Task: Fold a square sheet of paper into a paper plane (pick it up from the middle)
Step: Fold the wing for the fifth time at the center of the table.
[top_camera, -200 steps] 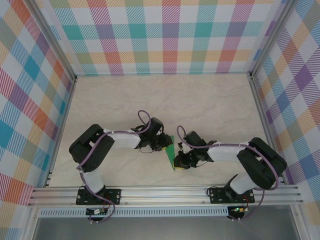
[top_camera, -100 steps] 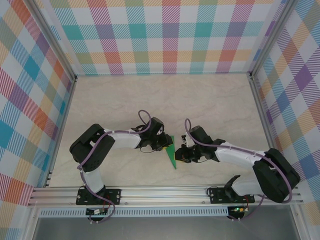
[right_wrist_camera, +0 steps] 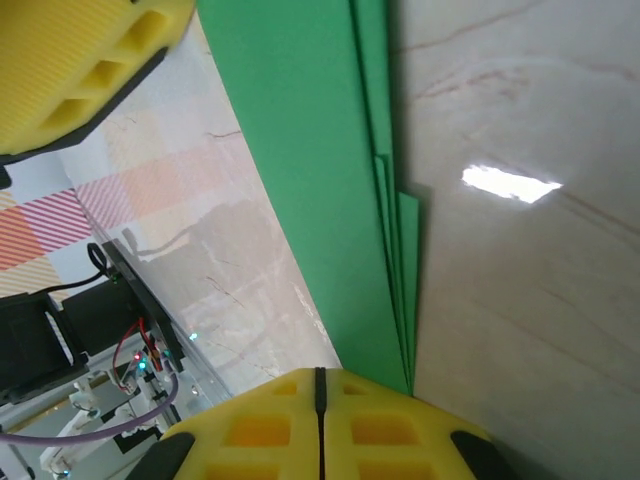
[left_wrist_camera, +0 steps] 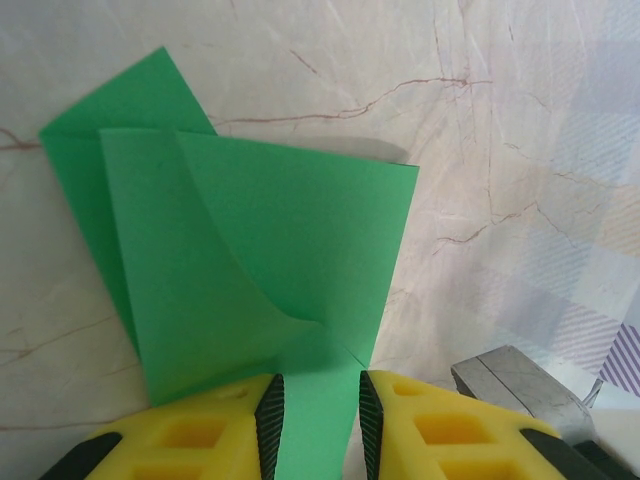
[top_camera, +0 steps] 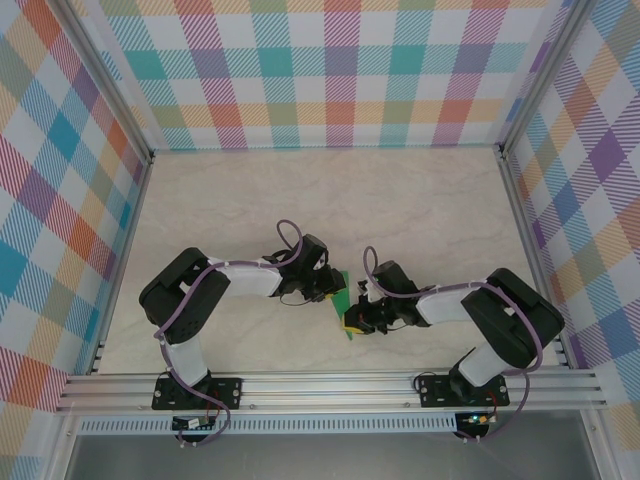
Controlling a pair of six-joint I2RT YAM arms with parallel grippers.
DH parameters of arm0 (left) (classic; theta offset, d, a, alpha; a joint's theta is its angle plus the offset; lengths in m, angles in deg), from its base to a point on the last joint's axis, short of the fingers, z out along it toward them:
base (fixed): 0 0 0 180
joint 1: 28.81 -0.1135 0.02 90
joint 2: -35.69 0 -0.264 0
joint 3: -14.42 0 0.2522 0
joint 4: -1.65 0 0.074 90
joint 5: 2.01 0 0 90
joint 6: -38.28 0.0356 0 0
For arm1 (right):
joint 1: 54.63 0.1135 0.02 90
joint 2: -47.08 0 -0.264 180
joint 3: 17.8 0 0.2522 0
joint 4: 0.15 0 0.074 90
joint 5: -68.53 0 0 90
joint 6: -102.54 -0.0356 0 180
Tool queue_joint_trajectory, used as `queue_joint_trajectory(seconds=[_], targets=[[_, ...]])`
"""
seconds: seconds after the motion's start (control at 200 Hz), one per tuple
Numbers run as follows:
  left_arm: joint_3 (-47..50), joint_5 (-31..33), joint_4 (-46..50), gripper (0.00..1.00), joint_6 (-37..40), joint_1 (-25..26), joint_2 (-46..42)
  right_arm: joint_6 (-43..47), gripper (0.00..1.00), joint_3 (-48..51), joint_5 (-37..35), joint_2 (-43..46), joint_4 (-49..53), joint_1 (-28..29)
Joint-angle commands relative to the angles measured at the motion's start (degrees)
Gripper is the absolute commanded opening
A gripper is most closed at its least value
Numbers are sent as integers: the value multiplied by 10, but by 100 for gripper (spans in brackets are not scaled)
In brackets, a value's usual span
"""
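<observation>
Square sheet of paper (left_wrist_camera: 260, 250) lies toward the bench's (top_camera: 400, 210) near edge, folded to layered flaps; no wings yet, I judge. My left hand (left_wrist_camera: 320, 385) stands part-open on it; right hand (right_wrist_camera: 318, 385) clenched at its edge.

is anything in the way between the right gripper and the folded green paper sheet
Nothing visible: the shut right gripper sits right at the end of the folded bright green paper sheet.

Pastel plaid walls (top_camera: 340, 70) enclose a marbled beige table (top_camera: 400, 200) (aluminium rail (top_camera: 330, 385) in front).
</observation>
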Motion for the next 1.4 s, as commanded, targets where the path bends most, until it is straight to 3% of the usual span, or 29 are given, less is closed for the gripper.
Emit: queue_joint_trajectory(seconds=[0.0, 0.205, 0.44, 0.62, 0.95, 1.315, 1.395], targets=[[5, 27, 54, 30, 11, 6, 31, 4, 7, 30, 18, -20, 4, 6], [6, 28, 54, 30, 10, 6, 32, 42, 8, 29, 22, -3, 69, 9], [8, 31, 56, 30, 9, 6, 30, 70, 8, 23, -27, 44, 163, 32], [7, 30, 54, 30, 7, 6, 33, 78, 7, 29, -50, 49, 180, 48], [5, 29, 55, 30, 8, 6, 31, 61, 9, -21, -126, 165, 192, 48], [1, 24, 59, 30, 12, 6, 28, 19, 10, -55, -135, 46, 80, 48], [0, 23, 60, 30, 14, 6, 27, 28, 8, -62, -141, 19, 108, 48]])
